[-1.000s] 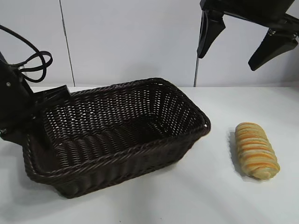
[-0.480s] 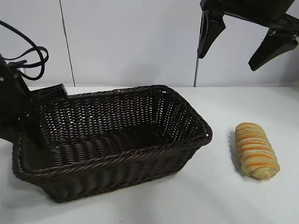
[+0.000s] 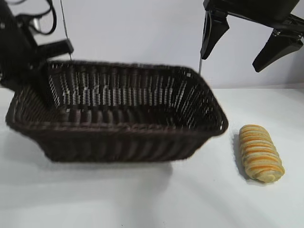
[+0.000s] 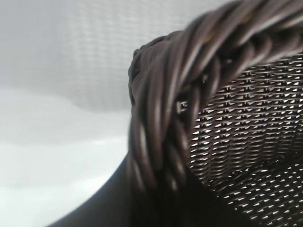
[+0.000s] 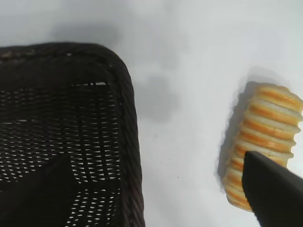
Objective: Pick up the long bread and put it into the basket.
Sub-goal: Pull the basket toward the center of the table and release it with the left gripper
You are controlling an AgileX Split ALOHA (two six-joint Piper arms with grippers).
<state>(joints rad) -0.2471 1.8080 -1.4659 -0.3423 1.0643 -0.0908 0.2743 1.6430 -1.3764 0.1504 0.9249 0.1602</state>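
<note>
The basket (image 3: 118,127), dark brown woven wicker, hangs above the white table (image 3: 190,199), roughly level. My left gripper (image 3: 34,78) is shut on the braided rim (image 4: 165,118) at the basket's left end, which fills the left wrist view. The long bread (image 3: 260,153), tan with orange crosswise ridges, lies on the table to the right of the basket, apart from it. My right gripper (image 3: 230,62) hangs open high above the gap between the basket and the bread. In the right wrist view, one dark finger (image 5: 274,194) overlaps the bread (image 5: 262,137), and the basket's corner (image 5: 128,118) shows alongside.
A pale wall (image 3: 142,33) stands behind the table. Cables (image 3: 40,21) loop above the left arm. White table surface lies in front of the basket and around the bread.
The left gripper has lifted the basket off the table, raising its left end up and slightly leftward. The bread and the right gripper have not moved.
</note>
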